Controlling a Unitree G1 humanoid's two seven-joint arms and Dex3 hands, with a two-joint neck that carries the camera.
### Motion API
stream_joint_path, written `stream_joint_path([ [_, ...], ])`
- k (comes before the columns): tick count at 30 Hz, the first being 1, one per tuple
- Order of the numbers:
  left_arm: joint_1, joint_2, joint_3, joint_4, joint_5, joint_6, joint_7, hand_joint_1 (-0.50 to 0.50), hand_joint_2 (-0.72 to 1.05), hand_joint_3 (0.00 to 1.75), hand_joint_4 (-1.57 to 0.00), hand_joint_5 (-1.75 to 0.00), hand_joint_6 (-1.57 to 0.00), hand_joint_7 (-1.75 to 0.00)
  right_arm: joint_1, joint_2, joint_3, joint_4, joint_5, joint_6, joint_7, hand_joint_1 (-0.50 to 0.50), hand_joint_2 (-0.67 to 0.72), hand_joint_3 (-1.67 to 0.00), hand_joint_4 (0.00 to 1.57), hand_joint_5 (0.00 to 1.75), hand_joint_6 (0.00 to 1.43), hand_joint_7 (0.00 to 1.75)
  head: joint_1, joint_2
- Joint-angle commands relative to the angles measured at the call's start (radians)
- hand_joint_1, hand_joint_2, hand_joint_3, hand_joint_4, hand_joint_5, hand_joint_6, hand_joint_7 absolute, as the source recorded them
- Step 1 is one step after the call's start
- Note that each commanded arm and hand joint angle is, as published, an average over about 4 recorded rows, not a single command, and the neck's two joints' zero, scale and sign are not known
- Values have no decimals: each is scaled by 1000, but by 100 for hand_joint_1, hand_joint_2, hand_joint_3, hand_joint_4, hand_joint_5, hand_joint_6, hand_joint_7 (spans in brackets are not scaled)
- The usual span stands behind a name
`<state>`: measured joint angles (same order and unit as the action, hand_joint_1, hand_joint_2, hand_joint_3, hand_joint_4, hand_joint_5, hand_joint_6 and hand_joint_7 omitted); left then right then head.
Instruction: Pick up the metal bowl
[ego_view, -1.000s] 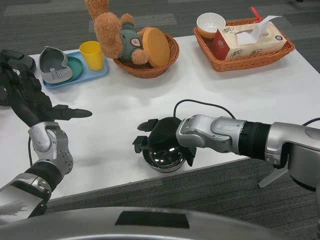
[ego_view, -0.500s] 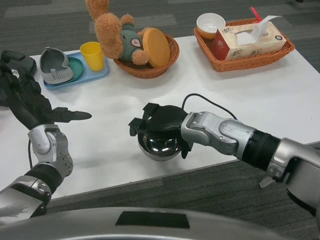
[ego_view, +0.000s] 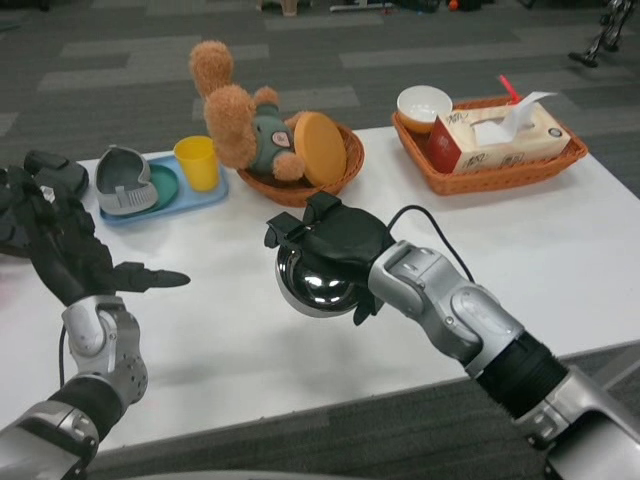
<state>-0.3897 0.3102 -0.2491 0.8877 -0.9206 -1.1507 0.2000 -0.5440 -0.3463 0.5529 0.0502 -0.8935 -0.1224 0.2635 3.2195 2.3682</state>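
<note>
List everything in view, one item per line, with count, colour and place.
metal bowl: one, shiny silver, held by the right robot hand near the table's middle
table: one, white
blue tray: one, far left of the table
grey dish: one, on the tray
yellow cup: one, on the tray
round basket: one, brown wicker, far centre
teddy bear: one, tan, in the round basket
orange disc: one, leaning in the round basket
rectangular basket: one, orange-brown, far right
white bowl: one, in it
tissue box: one, in it
left robot hand: black, open at left
right robot hand: black, over the bowl
</note>
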Motion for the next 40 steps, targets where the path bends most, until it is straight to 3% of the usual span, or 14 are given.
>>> stream_joint_path([
  [1,7,-5,-6,-3,6,-1,-4,-50,-64,9,0,0,0,0,32,27,-97,-32,-25,7,6,-42,-53,-95,137,121,138,168,-14,32],
  [4,3,-5,-14,-3,12,4,-15,-50,-66,9,0,0,0,0,46,42,-153,-37,-30,2,5,-42,-54,-95,136,126,137,168,-27,91],
  [8,-5,-5,-21,-5,21,19,-42,-50,-64,9,0,0,0,0,67,64,-233,-48,-46,10,6,-42,-51,-91,136,126,137,168,-58,241],
  [19,-32,1,-30,-11,46,88,-179,-50,-66,9,0,0,0,0,126,81,-367,-130,-84,38,6,-42,-54,-95,133,126,138,168,-94,428],
  [27,-34,12,-26,-21,49,122,-225,-50,-64,9,0,0,0,0,146,78,-388,-143,-82,46,6,-44,-54,-95,128,126,137,168,-83,475],
  [40,-37,21,-9,-30,49,134,-245,-50,-64,9,0,0,0,0,145,66,-359,-129,-58,50,6,-42,-54,-100,126,126,137,168,19,450],
])
